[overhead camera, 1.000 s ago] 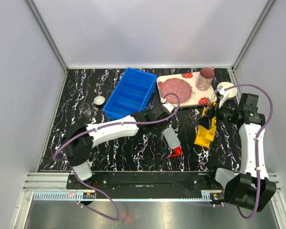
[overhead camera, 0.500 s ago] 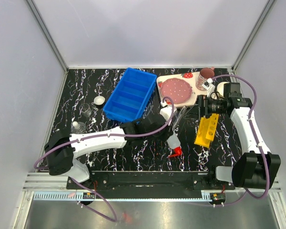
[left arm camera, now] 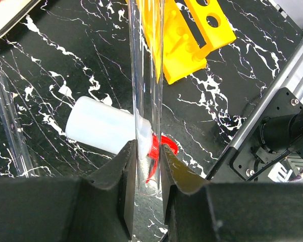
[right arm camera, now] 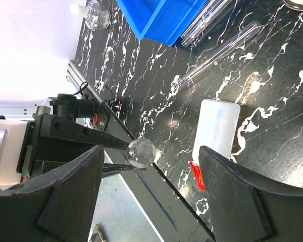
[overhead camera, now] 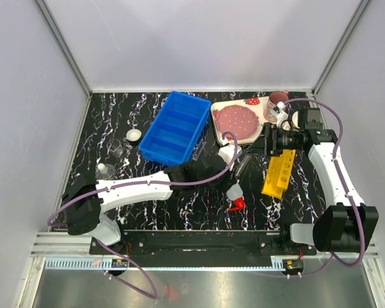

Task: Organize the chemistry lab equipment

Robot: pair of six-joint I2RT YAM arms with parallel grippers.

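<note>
Thin clear tube [left arm camera: 146, 75] is pinched near its rounded bottom between the narrowly set jaws of the left gripper [left arm camera: 147, 151], which holds it off the table. In the right wrist view the tube's open end [right arm camera: 140, 152] points at the camera, in the gap of the right gripper [right arm camera: 151, 151]. That gripper's jaws stand wide apart and have hold of nothing. This looks like a hand-over in mid-air, with the tube probably bound for the yellow holed rack [overhead camera: 277, 174] on the table by the right arm. Next, the right jaws must advance along the tube and shut on it before the left ones let go. Below lie the squeeze bottle [left arm camera: 103, 133] on its side and other loose tubes [right arm camera: 217, 50] on the black marbled table [overhead camera: 147, 212], not yet sorted.
</note>
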